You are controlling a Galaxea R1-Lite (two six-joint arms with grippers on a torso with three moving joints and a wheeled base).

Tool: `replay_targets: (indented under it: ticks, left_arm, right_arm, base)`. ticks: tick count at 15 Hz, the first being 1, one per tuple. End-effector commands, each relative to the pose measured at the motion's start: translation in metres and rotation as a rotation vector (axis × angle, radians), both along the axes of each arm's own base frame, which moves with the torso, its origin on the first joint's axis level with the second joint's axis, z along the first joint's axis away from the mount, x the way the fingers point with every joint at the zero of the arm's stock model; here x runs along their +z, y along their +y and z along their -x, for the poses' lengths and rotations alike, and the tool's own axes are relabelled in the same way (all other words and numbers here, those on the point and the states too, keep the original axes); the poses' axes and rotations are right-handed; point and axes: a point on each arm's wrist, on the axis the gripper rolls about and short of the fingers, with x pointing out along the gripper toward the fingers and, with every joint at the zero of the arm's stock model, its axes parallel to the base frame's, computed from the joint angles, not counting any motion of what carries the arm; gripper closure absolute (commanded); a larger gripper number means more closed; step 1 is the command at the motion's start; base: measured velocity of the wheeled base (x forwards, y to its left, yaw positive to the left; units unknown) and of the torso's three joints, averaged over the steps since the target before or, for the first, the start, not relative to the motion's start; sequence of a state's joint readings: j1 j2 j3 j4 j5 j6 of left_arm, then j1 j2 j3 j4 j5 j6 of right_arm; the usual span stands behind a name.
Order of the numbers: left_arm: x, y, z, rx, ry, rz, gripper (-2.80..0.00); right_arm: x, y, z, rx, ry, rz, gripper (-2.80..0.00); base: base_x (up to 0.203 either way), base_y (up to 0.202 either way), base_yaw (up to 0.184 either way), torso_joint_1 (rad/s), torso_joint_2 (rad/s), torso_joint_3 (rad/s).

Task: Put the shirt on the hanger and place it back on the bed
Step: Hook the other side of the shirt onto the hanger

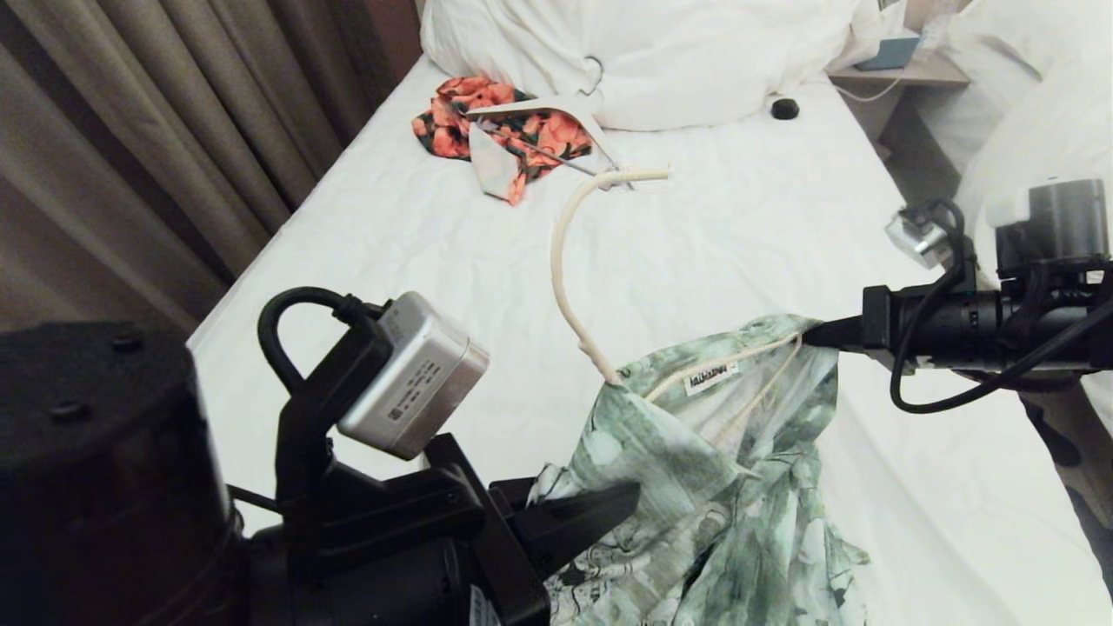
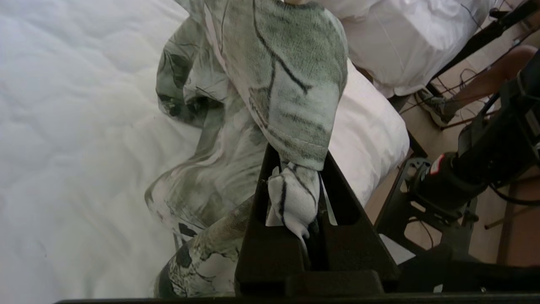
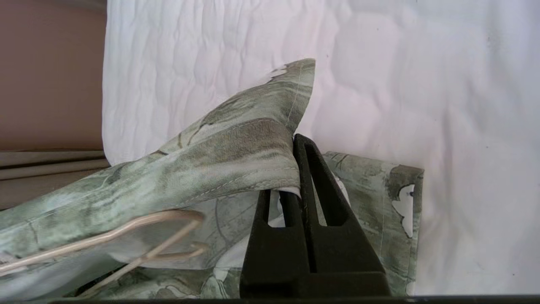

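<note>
The bed [image 1: 417, 252] is lying beside brown curtains [image 1: 156, 130] (pillows [image 1: 661, 52] heaped at its head); the green-and-white shirt [image 1: 722, 487] is held up above the bed. The left gripper [image 2: 295, 169] and right gripper [image 3: 297, 143] are each clamping shirt fabric, jaws closed.

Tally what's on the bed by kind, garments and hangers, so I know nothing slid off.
Garments: 2, the green shirt and the orange-red floral garment.
Hangers: 2, the cream wire hanger inside the shirt's neck, and the white hanger on the floral garment.
Small black object: 1.
Total: 5.

Green-and-white shirt [image 1: 739, 487] draped over cream wire hanger [image 1: 565, 261], lifted above white-sheeted bed [image 1: 417, 261].
</note>
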State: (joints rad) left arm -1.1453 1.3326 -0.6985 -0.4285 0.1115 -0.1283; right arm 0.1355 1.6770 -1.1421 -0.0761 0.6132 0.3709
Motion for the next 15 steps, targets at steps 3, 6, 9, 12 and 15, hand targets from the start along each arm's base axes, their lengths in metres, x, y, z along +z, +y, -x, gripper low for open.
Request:
replay_targets:
  ticks: [3,6,9,12,15]
  left_arm:
    - [-0.012,-0.004,-0.001,0.004,0.016,-0.042,0.0]
    - [-0.005,-0.005,-0.003,0.044,-0.004,-0.028,0.0]
    - [0.001,-0.01,-0.005,0.043,-0.015,-0.016,0.0]
    - [0.002,-0.019,-0.008,0.04,-0.016,-0.012,0.0]
    - [0.016,-0.031,-0.013,0.036,-0.033,0.029,0.0]
  right_arm:
    - [0.016,0.0,0.009,0.005,-0.018,-0.005,0.0]
    - [0.037,0.001,0.033,0.024,-0.004,-0.004,0.0]
    - [0.061,0.002,0.062,0.047,-0.075,-0.019,0.0]
    - [0.086,0.009,0.088,0.1,-0.162,-0.037,0.0]
    - [0.097,0.021,0.098,0.164,-0.204,-0.044,0.0]
  base:
    - [0.0,0.0,0.0,0.0,0.0,0.0]
    - [0.0,0.0,0.0,0.0,0.0,0.0]
    - [0.0,0.0,0.0,0.0,0.0,0.0]
    - [0.0,0.0,0.0,0.0,0.0,0.0]
    - [0.0,0.0,0.0,0.0,0.0,0.0]
